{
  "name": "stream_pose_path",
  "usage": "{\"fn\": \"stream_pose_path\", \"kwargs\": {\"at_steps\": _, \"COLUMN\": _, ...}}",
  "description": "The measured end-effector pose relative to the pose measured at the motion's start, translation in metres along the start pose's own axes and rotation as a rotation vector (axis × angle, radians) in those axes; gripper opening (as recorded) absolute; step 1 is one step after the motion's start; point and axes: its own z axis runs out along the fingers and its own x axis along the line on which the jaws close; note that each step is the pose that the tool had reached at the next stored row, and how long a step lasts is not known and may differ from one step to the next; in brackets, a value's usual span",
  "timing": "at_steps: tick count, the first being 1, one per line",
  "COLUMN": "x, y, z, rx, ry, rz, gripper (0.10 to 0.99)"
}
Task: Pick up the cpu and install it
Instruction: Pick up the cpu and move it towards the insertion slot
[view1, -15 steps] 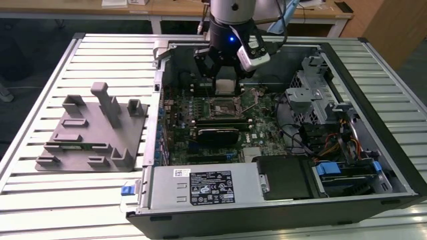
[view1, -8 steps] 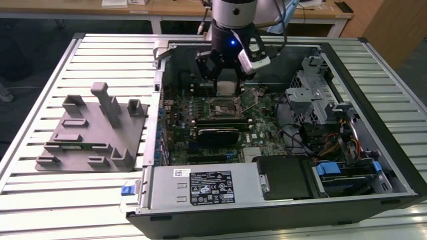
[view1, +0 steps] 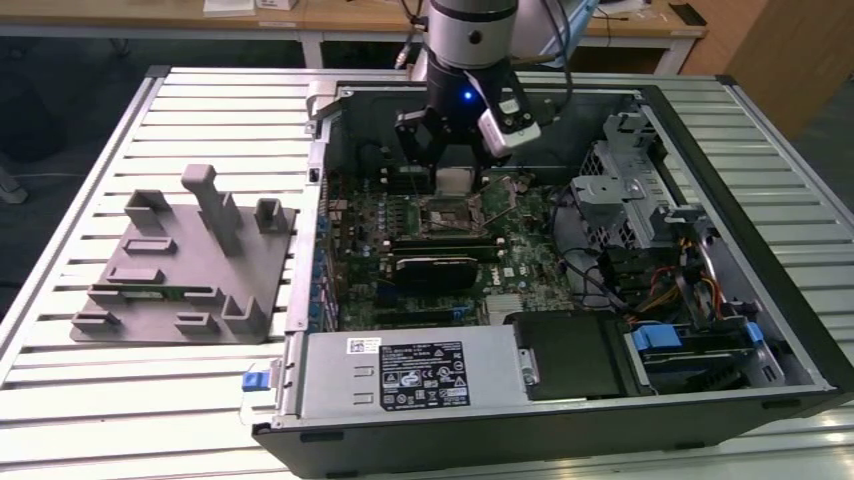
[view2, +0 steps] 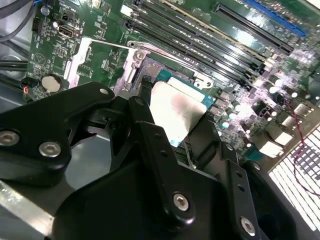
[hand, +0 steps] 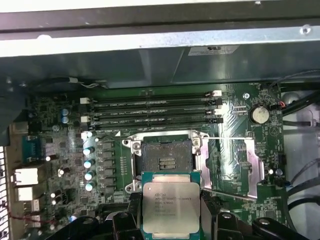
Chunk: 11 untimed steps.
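With its fingers (hand: 132, 209) clamped on two opposite edges of the cpu (hand: 171, 207), the gripper (view1: 454, 168) hangs inside the open case (view1: 787, 300), over the motherboard (hand: 55, 115). In both wrist views the cpu sits level between the fingers, silver top facing the cameras and green rim exposed on the free edges. It is held clear of the board, close to the socket (hand: 162, 156) but not seated in it. The socket is uncovered, its dark contact field showing inside the metal frame. The load plate (hand: 230, 165) lies folded open just beside the socket. Memory slots (hand: 150, 107) run parallel along the socket's far side, and a coin cell (hand: 259, 114) sits near the plate. In the exterior view the case lies on a slatted table (view1: 80, 400). A grey fixture (view1: 180, 265) stands on the table at the exterior view's left, well apart from the gripper.
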Motion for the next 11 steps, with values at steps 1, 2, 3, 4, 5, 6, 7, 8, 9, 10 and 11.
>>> {"fn": "stream_pose_path", "kwargs": {"at_steps": 1, "x": -0.0006, "y": 0.0002, "z": 0.0018, "rx": 0.000, "ry": 0.0005, "rz": 0.000, "gripper": 0.545}}
{"fn": "stream_pose_path", "kwargs": {"at_steps": 2, "x": -0.0011, "y": 0.0004, "z": 0.0037, "rx": 0.000, "ry": 0.0008, "rz": 0.000, "gripper": 0.545}}
{"fn": "stream_pose_path", "kwargs": {"at_steps": 3, "x": -0.0015, "y": 0.0005, "z": 0.0055, "rx": 0.000, "ry": 0.0012, "rz": 0.000, "gripper": 0.545}}
{"fn": "stream_pose_path", "kwargs": {"at_steps": 4, "x": -0.0017, "y": 0.0006, "z": 0.0073, "rx": 0.000, "ry": 0.0015, "rz": 0.000, "gripper": 0.545}}
{"fn": "stream_pose_path", "kwargs": {"at_steps": 5, "x": -0.0019, "y": 0.0007, "z": 0.0090, "rx": 0.000, "ry": 0.0017, "rz": 0.000, "gripper": 0.545}}
{"fn": "stream_pose_path", "kwargs": {"at_steps": 6, "x": -0.0021, "y": 0.0009, "z": 0.0107, "rx": 0.000, "ry": 0.0020, "rz": 0.000, "gripper": 0.545}}
{"fn": "stream_pose_path", "kwargs": {"at_steps": 7, "x": -0.0023, "y": 0.0009, "z": 0.0123, "rx": 0.000, "ry": 0.0022, "rz": 0.000, "gripper": 0.545}}
{"fn": "stream_pose_path", "kwargs": {"at_steps": 8, "x": -0.0025, "y": 0.0011, "z": 0.0140, "rx": 0.001, "ry": 0.0024, "rz": 0.000, "gripper": 0.545}}
{"fn": "stream_pose_path", "kwargs": {"at_steps": 9, "x": -0.0026, "y": 0.0012, "z": 0.0156, "rx": 0.001, "ry": 0.0025, "rz": 0.000, "gripper": 0.545}}
{"fn": "stream_pose_path", "kwargs": {"at_steps": 10, "x": -0.0027, "y": 0.0014, "z": 0.0171, "rx": 0.001, "ry": 0.0028, "rz": 0.000, "gripper": 0.545}}
{"fn": "stream_pose_path", "kwargs": {"at_steps": 11, "x": -0.0028, "y": 0.0016, "z": 0.0184, "rx": 0.001, "ry": 0.0028, "rz": 0.000, "gripper": 0.545}}
